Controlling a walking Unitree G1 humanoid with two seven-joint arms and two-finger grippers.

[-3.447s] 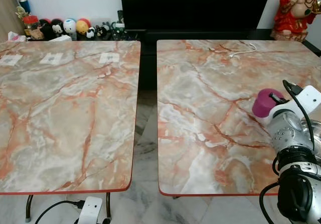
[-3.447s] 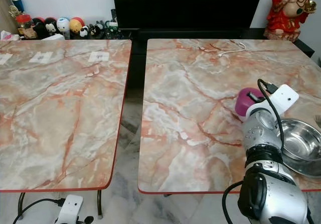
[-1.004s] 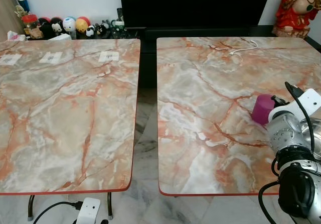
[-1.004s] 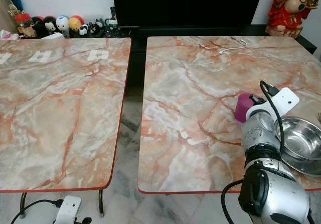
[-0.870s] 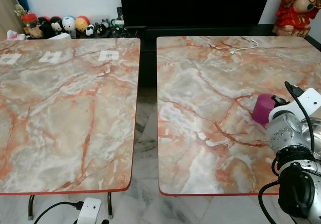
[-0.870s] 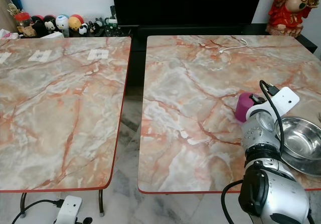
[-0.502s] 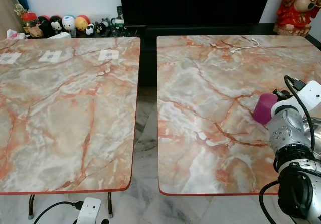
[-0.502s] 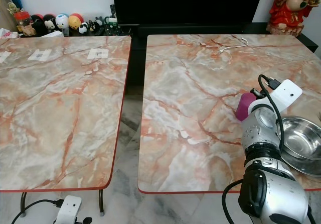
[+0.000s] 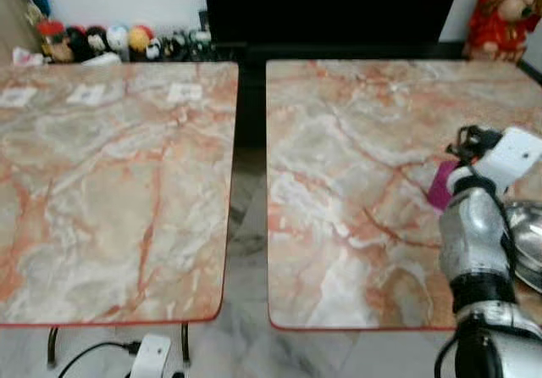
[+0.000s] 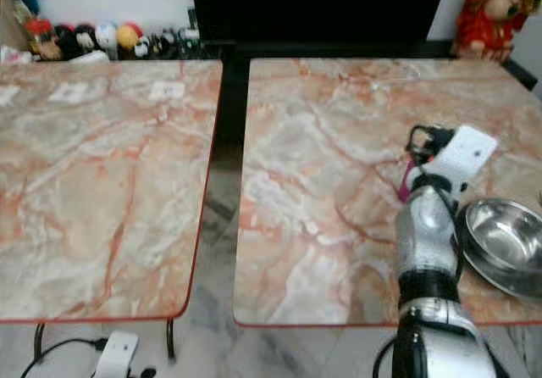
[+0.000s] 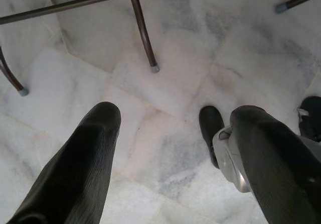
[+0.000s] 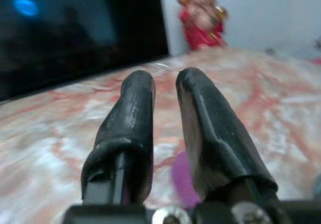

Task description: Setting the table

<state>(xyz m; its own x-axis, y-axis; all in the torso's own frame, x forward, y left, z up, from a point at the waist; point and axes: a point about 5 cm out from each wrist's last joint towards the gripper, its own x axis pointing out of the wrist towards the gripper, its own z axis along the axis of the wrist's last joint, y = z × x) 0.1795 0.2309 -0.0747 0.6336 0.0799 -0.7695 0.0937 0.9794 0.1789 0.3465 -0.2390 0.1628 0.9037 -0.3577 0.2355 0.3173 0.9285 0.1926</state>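
Observation:
A magenta cup point(image 9: 441, 186) stands upright on the right marble table point(image 9: 339, 141), near its right side. A steel bowl point(image 10: 504, 241) sits just right of it, towards the front edge. My right arm point(image 9: 474, 225) reaches over the table from the front, its wrist above the cup. In the right wrist view my right gripper point(image 12: 165, 81) has its fingers point(image 12: 136, 113) nearly together with nothing between them, and the cup point(image 12: 181, 180) shows below them, apart. My left gripper point(image 11: 175, 116) hangs open over the marble floor.
A second marble table point(image 9: 110, 166) stands to the left across a narrow gap, with paper labels point(image 9: 185, 92) at its far edge. Small figurines point(image 9: 127, 39) line the back left. A red statue point(image 9: 500, 13) stands back right. Table legs point(image 11: 143, 33) show beside my left gripper.
My right wrist has lifted and swung up over the cup, which stays upright on the table. The picture is now blurred.

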